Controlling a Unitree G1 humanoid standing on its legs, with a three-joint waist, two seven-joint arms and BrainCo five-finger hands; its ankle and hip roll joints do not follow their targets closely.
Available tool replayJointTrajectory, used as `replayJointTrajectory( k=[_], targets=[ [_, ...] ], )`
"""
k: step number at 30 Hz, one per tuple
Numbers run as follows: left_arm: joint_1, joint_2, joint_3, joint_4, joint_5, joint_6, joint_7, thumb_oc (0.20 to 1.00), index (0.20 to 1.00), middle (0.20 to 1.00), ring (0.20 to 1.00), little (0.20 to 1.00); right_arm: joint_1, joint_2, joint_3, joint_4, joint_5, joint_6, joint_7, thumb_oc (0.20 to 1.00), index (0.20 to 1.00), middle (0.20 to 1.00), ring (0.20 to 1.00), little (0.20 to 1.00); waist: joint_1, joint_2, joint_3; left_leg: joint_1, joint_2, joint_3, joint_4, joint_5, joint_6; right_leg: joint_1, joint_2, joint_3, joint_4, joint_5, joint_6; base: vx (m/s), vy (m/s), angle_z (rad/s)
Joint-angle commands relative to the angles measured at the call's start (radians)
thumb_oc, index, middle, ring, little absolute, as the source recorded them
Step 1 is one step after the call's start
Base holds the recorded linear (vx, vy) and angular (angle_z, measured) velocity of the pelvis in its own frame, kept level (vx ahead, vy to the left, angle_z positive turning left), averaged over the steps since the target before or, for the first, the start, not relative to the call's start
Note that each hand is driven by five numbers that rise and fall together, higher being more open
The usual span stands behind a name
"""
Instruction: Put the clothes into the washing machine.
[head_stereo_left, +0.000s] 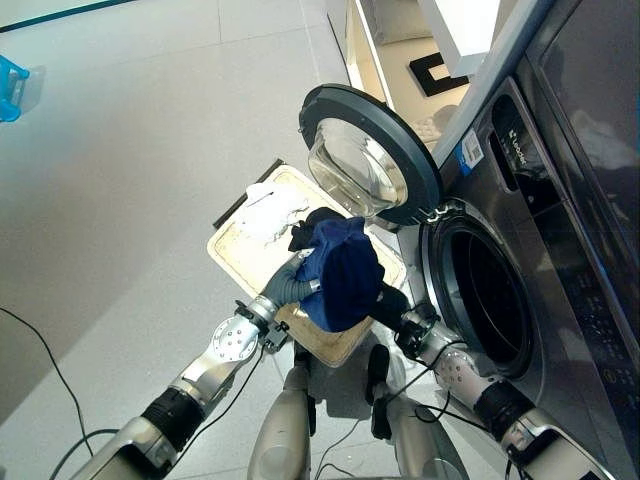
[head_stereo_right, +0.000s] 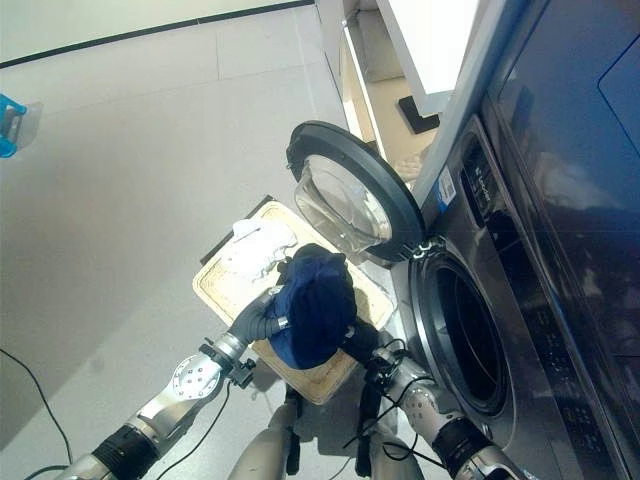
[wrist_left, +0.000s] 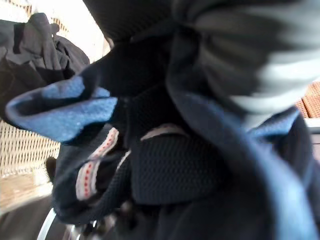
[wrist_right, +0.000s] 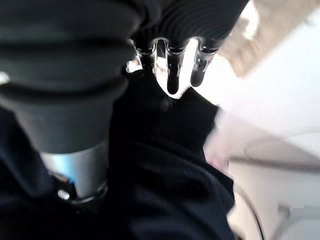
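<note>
A blue garment (head_stereo_left: 340, 270) hangs bunched above the cream basket (head_stereo_left: 225, 255), just left of the washing machine's round opening (head_stereo_left: 485, 290). My left hand (head_stereo_left: 290, 285) reaches into it from the left, and the cloth (wrist_left: 170, 170) wraps over the hand and hides its fingers. On the garment's right, by the opening's lower rim, my right hand (head_stereo_left: 395, 303) lays its straight fingers (wrist_right: 171, 75) on dark cloth (wrist_right: 165, 165). A white cloth (head_stereo_left: 272, 208) and a dark garment (head_stereo_left: 310, 225) lie in the basket.
The machine's round door (head_stereo_left: 365, 160) stands swung open over the basket's far end. A pale cabinet (head_stereo_left: 400, 50) stands beyond the machine. A blue object (head_stereo_left: 10, 88) sits far off on the grey floor at the left.
</note>
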Motion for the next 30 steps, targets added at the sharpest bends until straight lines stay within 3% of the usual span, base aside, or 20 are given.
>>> replayJointTrajectory(
  k=[1, 7, 12, 16, 19, 24, 30],
  targets=[
    [-0.055, -0.005, 0.007, -0.061, 0.079, -0.059, 0.061, 0.2, 0.2, 0.2, 0.2, 0.2, 0.002, 0.052, 0.018, -0.151, 0.14, 0.046, 0.096, 1.0, 1.0, 1.0, 1.0, 1.0, -0.015, -0.077, 0.01, 0.063, -0.12, 0.038, 0.003, -0.113, 0.046, 0.043, -0.027, 0.018, -0.161, 0.124, 0.096, 0.0, -0.001, -0.05],
    [-0.052, -0.003, 0.04, -0.016, 0.139, 0.005, 0.186, 0.2, 0.2, 0.2, 0.2, 0.2, 0.01, 0.06, 0.007, -0.152, 0.22, 0.059, 0.133, 1.0, 1.0, 1.0, 1.0, 1.0, -0.013, -0.084, 0.012, 0.053, -0.12, 0.038, 0.005, -0.109, 0.047, 0.033, -0.027, 0.019, -0.162, 0.13, 0.096, 0.0, -0.006, -0.02],
    [-0.043, -0.021, 0.077, 0.043, 0.145, 0.086, 0.317, 0.2, 0.2, 0.2, 0.2, 0.2, -0.002, 0.068, -0.003, -0.147, 0.182, 0.014, 0.088, 1.0, 1.0, 1.0, 1.0, 1.0, -0.011, -0.089, 0.02, 0.044, -0.12, 0.038, 0.011, -0.104, 0.044, 0.025, -0.026, 0.014, -0.155, 0.131, 0.095, 0.0, 0.0, 0.0],
    [-0.028, -0.046, 0.115, 0.075, 0.116, 0.087, 0.384, 0.2, 0.2, 0.2, 0.2, 0.2, -0.009, 0.074, -0.018, -0.131, 0.142, -0.029, 0.007, 1.0, 1.0, 1.0, 1.0, 1.0, -0.01, -0.091, 0.027, 0.039, -0.118, 0.041, 0.013, -0.1, 0.043, 0.022, -0.028, 0.011, -0.155, 0.132, 0.094, 0.0, 0.0, 0.0],
    [-0.019, -0.064, 0.138, 0.085, 0.125, 0.077, 0.405, 0.2, 0.2, 0.2, 0.2, 0.2, -0.004, 0.092, -0.036, -0.117, 0.231, -0.016, -0.015, 1.0, 1.0, 1.0, 1.0, 1.0, -0.009, -0.09, 0.032, 0.037, -0.118, 0.041, 0.015, -0.1, 0.042, 0.019, -0.028, 0.009, -0.15, 0.13, 0.092, 0.0, 0.0, 0.0],
    [-0.027, -0.064, 0.146, 0.086, 0.154, 0.063, 0.444, 0.2, 0.2, 0.2, 0.2, 0.2, -0.017, 0.101, -0.054, -0.095, 0.251, -0.049, -0.046, 1.0, 1.0, 1.0, 1.0, 1.0, -0.009, -0.081, 0.041, 0.036, -0.12, 0.039, 0.015, -0.098, 0.043, 0.015, -0.031, 0.008, -0.146, 0.132, 0.092, 0.0, 0.006, 0.0],
    [-0.04, -0.055, 0.151, 0.063, 0.138, 0.06, 0.397, 0.2, 0.2, 0.2, 0.2, 0.2, -0.019, 0.106, -0.06, -0.099, 0.262, -0.066, -0.077, 1.0, 1.0, 1.0, 1.0, 1.0, -0.012, -0.075, 0.047, 0.033, -0.123, 0.039, 0.015, -0.098, 0.044, 0.009, -0.037, 0.006, -0.143, 0.134, 0.095, 0.0, 0.01, 0.0]
  ],
)
